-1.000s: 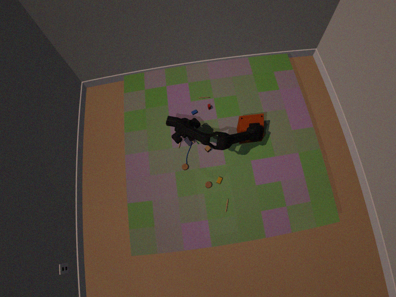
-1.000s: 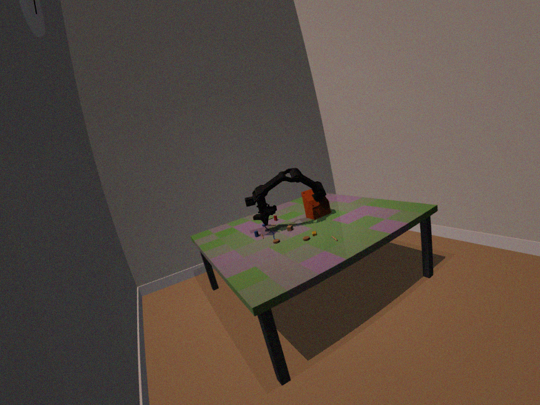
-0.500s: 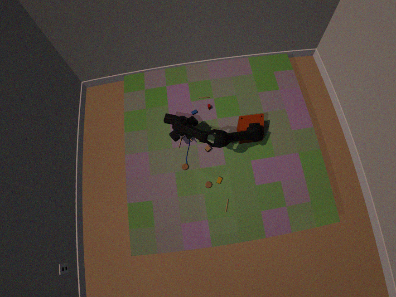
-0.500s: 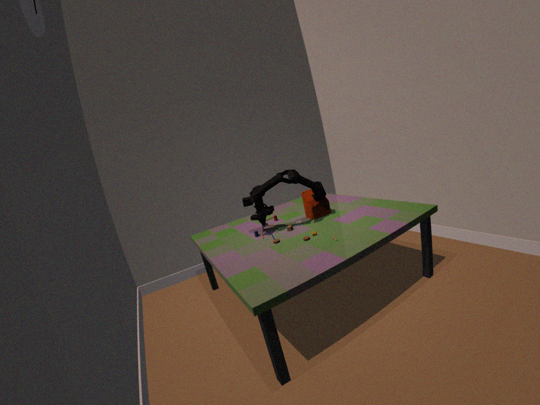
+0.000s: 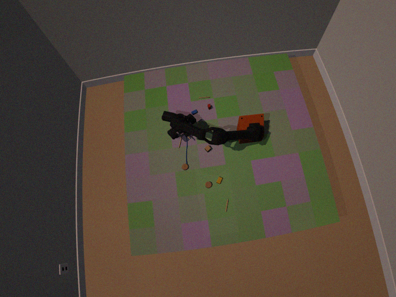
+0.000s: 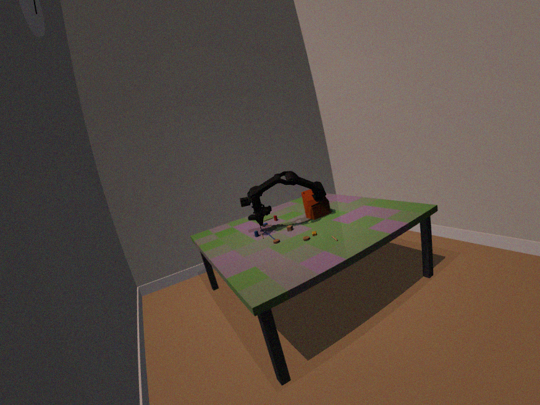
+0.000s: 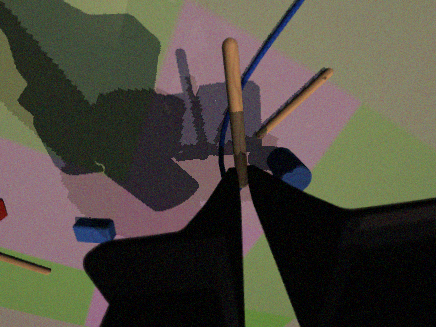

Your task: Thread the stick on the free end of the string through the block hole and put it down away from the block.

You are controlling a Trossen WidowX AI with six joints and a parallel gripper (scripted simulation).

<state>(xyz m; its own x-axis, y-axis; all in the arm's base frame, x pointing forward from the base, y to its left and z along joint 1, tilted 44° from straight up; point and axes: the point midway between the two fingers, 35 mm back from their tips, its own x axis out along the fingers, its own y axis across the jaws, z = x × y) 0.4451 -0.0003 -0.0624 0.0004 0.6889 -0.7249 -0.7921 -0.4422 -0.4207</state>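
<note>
My gripper (image 7: 241, 173) (image 6: 261, 225) is shut on the wooden stick (image 7: 232, 82), near its string end, and holds it above the table. The stick's free end points up in the wrist view. The blue string (image 7: 280, 34) (image 5: 186, 149) runs from beside the fingertips to the round button (image 5: 184, 166) (image 6: 276, 241). The wooden block (image 5: 207, 148) (image 6: 290, 228) stands on the table, apart from the stick and string. It is outside the wrist view, and its hole cannot be made out. In the top view the arm hides the fingertips.
A loose stick (image 7: 295, 102) (image 5: 180, 142) and a blue cylinder (image 7: 290, 169) (image 6: 256, 233) lie close to my fingers. Also present are a blue block (image 5: 194, 111), a red piece (image 5: 209, 106), a second disc (image 5: 208, 184), a yellow block (image 5: 219, 180) and loose sticks (image 5: 204, 97) (image 5: 227, 205).
</note>
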